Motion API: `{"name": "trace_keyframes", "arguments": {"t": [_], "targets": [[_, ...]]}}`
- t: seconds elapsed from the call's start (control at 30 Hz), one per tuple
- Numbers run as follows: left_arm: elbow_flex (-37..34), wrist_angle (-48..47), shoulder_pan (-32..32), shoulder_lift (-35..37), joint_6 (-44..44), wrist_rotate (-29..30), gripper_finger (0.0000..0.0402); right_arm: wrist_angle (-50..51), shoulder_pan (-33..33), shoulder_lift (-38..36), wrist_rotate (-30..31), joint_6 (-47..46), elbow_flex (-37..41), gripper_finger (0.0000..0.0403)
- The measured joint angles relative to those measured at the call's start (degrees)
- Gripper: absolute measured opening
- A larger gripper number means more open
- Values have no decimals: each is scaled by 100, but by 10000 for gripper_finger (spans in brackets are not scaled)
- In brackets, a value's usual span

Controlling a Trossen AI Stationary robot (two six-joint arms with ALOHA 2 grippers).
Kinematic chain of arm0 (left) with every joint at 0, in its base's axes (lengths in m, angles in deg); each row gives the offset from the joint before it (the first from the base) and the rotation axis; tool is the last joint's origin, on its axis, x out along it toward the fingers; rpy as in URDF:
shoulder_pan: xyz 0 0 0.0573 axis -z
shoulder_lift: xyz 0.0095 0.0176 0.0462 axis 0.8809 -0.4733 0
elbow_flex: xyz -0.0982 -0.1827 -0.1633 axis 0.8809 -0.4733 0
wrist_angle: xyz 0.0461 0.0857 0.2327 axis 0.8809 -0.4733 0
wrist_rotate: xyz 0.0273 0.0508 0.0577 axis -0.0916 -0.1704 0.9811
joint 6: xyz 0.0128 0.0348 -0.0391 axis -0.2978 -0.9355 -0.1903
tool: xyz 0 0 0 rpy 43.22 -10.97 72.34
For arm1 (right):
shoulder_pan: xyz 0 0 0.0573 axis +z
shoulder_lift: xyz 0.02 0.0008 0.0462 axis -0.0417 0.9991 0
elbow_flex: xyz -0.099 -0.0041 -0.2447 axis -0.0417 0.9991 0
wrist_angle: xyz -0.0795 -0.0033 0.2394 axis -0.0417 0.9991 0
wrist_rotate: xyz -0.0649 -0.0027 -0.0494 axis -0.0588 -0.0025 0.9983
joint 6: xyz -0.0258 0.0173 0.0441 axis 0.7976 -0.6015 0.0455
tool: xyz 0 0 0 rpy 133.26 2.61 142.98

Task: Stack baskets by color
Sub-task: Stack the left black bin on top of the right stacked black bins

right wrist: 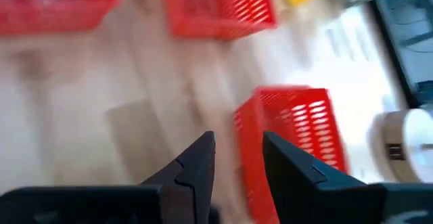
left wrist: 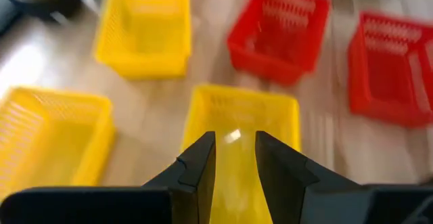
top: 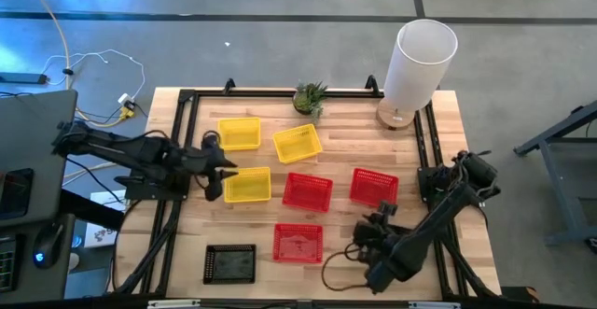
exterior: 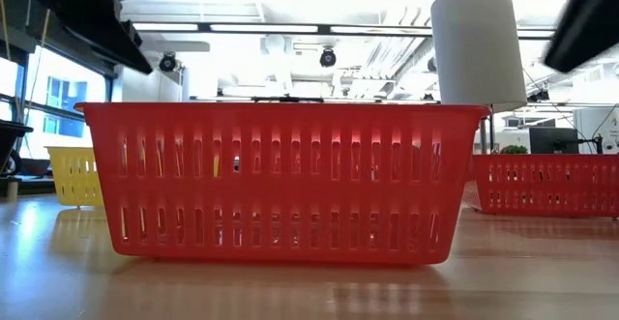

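The left gripper (top: 216,171) hangs at the left side of the table (top: 438,122), just beside the near yellow basket (top: 247,185). Its jaws stand narrowly apart and hold nothing; in the left wrist view the fingers (left wrist: 199,166) frame that basket's short wall. The right gripper (top: 371,237) hovers low at the front right — jaws likewise a little apart and empty — facing a red basket (right wrist: 292,132).

No stack has yet been formed in yellow or red. Three yellow baskets lie separately at the rear left, three red ones are spread through the centre, and a black basket (top: 229,263) sits at the front left; whether others are nested in it cannot be told.

The step in hand appears to be the first pick of a yellow basket. To do it well, the left gripper should straddle one wall — one finger inside, one outside — and close on the rim, lift clear before travelling, then lower squarely over the second yellow basket (top: 240,133). A skewed placement would likely jam.
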Motion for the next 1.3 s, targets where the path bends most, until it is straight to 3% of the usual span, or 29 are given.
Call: {"name": "trace_keyframes", "arguments": {"t": [0.33, 0.73, 1.3], "targets": [[703, -457, 424, -1052, 100, -939, 92, 43, -734, 0, 240, 117, 0, 110], [1093, -806, 1327, -1535, 647, -941, 92, 99, -1391, 2, 309, 610, -56, 110], [1091, -788, 2473, -2440, 1867, -845, 92, 119, -2089, 2, 870, 1501, -1373, 110]]}}
